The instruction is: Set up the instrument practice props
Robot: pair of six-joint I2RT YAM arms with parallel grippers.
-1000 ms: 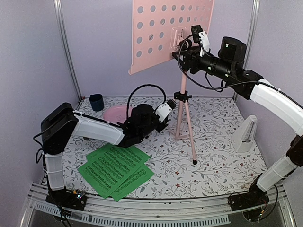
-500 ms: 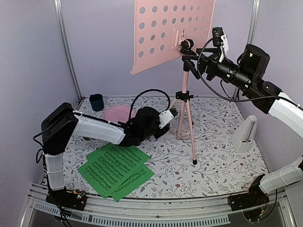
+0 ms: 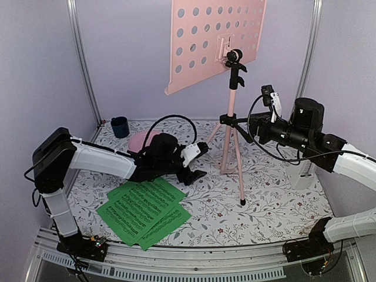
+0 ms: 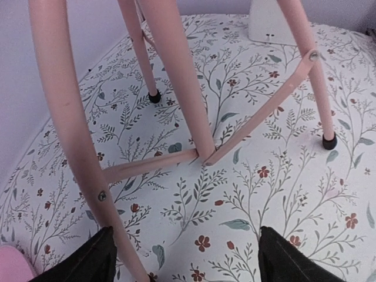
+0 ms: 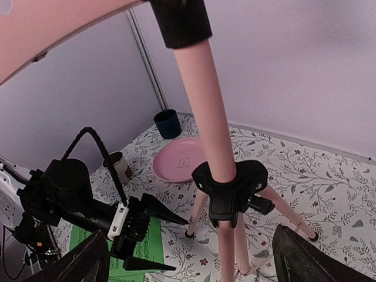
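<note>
The pink music stand (image 3: 230, 106) stands on its tripod at mid-table, its perforated desk (image 3: 214, 41) high up. Green sheet-music pages (image 3: 144, 208) lie flat at front left. The white metronome (image 3: 304, 174) stands at the right, mostly hidden behind my right arm. Low beside the tripod, my left gripper (image 3: 198, 161) is open. One stand leg (image 4: 70, 129) runs just inside its left finger (image 4: 97, 261), ungripped. My right gripper (image 3: 244, 128) is open just right of the pole's black collar (image 5: 229, 188), which the wrist view shows ahead of the wide-apart jaws.
A pink plate (image 5: 179, 158) and a dark blue cup (image 3: 120, 126) sit at the back left, behind my left arm. A small tan cup (image 5: 119, 166) stands near the plate. Metal frame posts (image 3: 82, 59) and lilac walls close in the sides and back.
My right gripper has left the stand's head, opened, and dropped to the collar. My left gripper has opened off the tripod leg and drawn back left. The desk now stands slightly further right.
</note>
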